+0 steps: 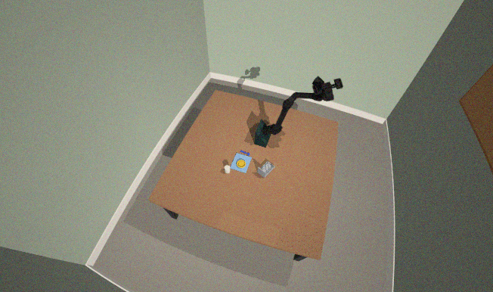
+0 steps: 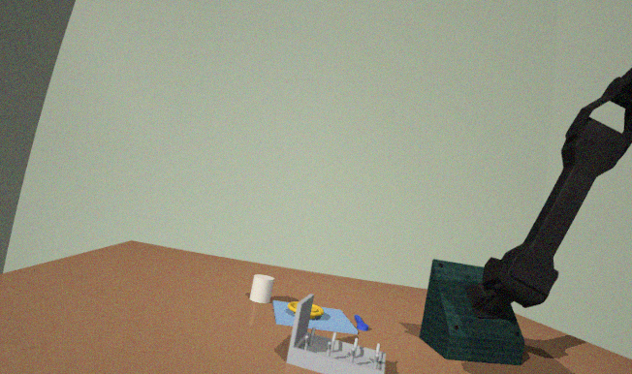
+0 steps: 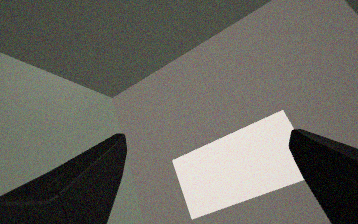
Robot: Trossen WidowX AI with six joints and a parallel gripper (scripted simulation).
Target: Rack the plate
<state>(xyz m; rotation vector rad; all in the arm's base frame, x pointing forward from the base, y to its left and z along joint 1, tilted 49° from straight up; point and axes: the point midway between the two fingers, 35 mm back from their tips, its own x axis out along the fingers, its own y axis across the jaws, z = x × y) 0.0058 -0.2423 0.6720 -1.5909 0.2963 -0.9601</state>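
The yellow round plate (image 1: 241, 163) (image 2: 316, 315) lies flat on a light blue square mat (image 1: 244, 170) (image 2: 339, 322). The grey dish rack (image 1: 262, 171) (image 2: 300, 325) stands on the table beside the mat, with a tall wall at one end and short upright pegs along its base. Its slots hold no plate. My gripper (image 3: 207, 139) is open and empty, with its two black fingers wide apart in the wrist view. It is raised high, well away from the plate and the rack, and is out of frame in the exterior view.
A white cup (image 1: 227, 169) (image 2: 262, 289) stands beside the mat, on the side away from the rack. A small blue object (image 1: 245, 153) (image 2: 361, 323) lies by the mat's edge, towards the arm's dark green base (image 1: 262, 140) (image 2: 478, 346). All stand on the brown table (image 1: 214, 200) (image 2: 153, 310).
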